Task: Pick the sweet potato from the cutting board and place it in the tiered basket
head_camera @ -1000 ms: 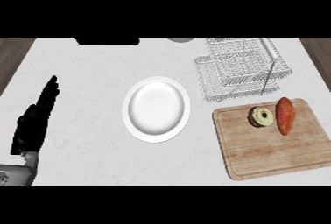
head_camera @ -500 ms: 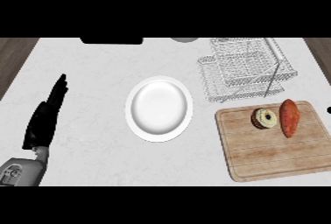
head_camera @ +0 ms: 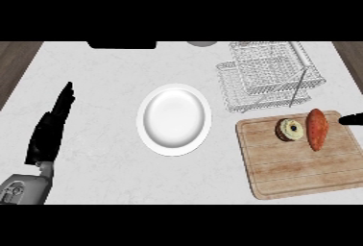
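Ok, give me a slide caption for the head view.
Right hand nears the sweet potato on the cutting board, tiered basket behind; left hand rests open.

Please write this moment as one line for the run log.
sweet potato: on cutting board, untouched | right hand: fingertip at right edge | left hand: open | tiered basket: empty
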Controlling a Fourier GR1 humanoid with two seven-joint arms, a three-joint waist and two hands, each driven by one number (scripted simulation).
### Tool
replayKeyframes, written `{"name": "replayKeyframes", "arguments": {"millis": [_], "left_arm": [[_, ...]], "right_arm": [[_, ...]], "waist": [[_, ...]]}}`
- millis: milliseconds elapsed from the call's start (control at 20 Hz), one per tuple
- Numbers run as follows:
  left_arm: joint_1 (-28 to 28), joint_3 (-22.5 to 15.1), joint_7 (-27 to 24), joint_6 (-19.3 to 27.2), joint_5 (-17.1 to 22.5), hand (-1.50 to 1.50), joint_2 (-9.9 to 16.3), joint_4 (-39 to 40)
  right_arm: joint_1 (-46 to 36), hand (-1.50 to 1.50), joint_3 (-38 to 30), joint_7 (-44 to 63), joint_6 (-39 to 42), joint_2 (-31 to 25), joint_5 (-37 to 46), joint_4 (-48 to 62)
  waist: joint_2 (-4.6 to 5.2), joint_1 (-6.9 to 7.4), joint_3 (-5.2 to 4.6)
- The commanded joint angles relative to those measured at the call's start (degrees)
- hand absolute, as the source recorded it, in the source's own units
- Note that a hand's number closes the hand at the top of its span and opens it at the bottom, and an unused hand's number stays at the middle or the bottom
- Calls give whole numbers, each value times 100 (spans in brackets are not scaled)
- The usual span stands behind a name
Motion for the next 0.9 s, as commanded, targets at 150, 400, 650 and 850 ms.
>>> {"name": "replayKeyframes", "arguments": {"millis": [150, 400, 650, 850], "left_arm": [[264, 372, -178, -270, 26, 0, 75, -95], [197, 96, 267, -81, -297, 0, -278, -496], [58, 287, -120, -233, -337, 0, -355, 119], [-59, 434, 302, -320, -361, 0, -252, -176]], "right_arm": [[-192, -150, 77, 685, 281, 221, 224, 17], [-194, -150, 346, 731, 147, 488, 672, -132], [-32, -150, 435, 929, 188, 517, 977, -397], [25, -150, 568, 1012, 167, 740, 1282, -536]], "waist": [[-12, -23, 0], [-16, -20, 1], [-10, -60, -2], [-17, -60, -1]]}}
